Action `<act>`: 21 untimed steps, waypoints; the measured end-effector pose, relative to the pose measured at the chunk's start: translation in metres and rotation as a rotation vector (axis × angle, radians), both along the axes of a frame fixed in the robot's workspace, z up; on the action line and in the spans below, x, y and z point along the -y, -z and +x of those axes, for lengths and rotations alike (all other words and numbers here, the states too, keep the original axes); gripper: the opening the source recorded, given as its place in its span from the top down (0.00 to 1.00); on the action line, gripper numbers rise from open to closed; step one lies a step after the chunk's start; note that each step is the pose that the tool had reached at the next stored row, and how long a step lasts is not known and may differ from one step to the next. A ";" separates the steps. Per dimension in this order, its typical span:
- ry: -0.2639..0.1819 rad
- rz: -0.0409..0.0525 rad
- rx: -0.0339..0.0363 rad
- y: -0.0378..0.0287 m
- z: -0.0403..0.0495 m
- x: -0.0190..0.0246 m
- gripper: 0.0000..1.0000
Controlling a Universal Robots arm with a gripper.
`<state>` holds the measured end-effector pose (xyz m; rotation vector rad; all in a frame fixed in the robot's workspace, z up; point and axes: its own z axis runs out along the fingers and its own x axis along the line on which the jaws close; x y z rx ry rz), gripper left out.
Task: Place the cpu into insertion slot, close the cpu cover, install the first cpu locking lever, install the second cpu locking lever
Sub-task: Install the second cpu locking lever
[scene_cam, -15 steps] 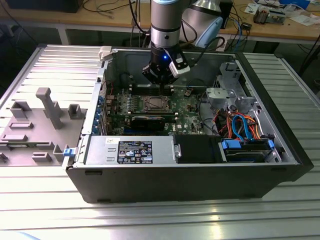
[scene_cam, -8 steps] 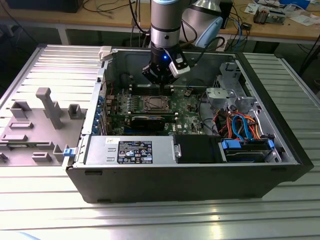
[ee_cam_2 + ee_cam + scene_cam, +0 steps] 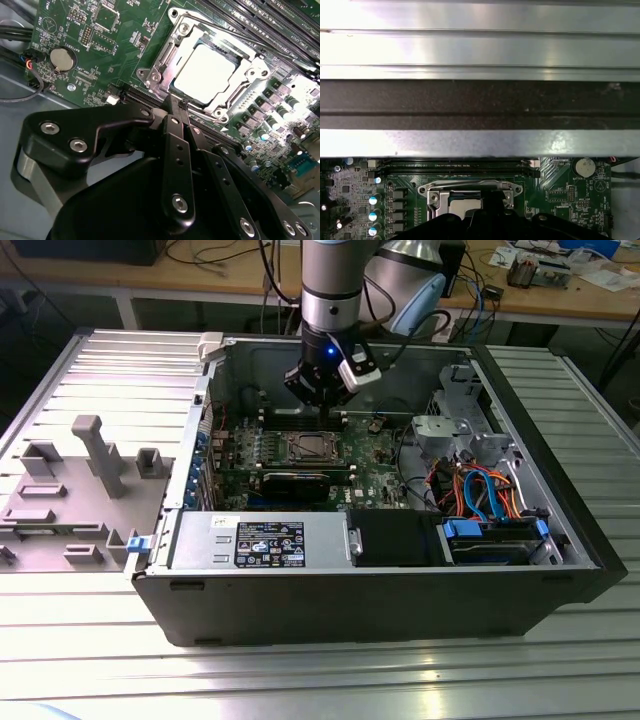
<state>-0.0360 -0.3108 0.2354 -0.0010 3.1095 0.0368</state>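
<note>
One cpu (image 3: 206,70) under one cpu cover (image 3: 250,70); jaws just beside.

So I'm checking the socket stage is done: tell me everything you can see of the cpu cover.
The cpu cover is a thin, dull grey metal plate with a large square window. It lies closed and flat over the insertion slot on the green motherboard, and the cpu shows bright through the window. Screws sit at the frame's corners. The gripper hovers by its edge; contact cannot be told.
</note>
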 end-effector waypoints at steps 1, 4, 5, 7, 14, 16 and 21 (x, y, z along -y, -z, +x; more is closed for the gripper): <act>0.000 0.0001 0.0000 -0.0003 0.0000 0.0000 0.89; 0.000 0.0001 0.0001 -0.0003 0.0000 0.0000 0.89; 0.000 0.0000 0.0000 -0.0004 0.0000 0.0000 0.89; 0.000 0.0000 0.0000 -0.0005 0.0000 0.0000 0.89; 0.000 -0.0001 -0.0001 -0.0006 0.0000 0.0010 0.89; 0.000 -0.0002 -0.0001 -0.0006 0.0000 0.0021 0.89; 0.000 0.0000 0.0000 -0.0006 0.0000 0.0062 0.89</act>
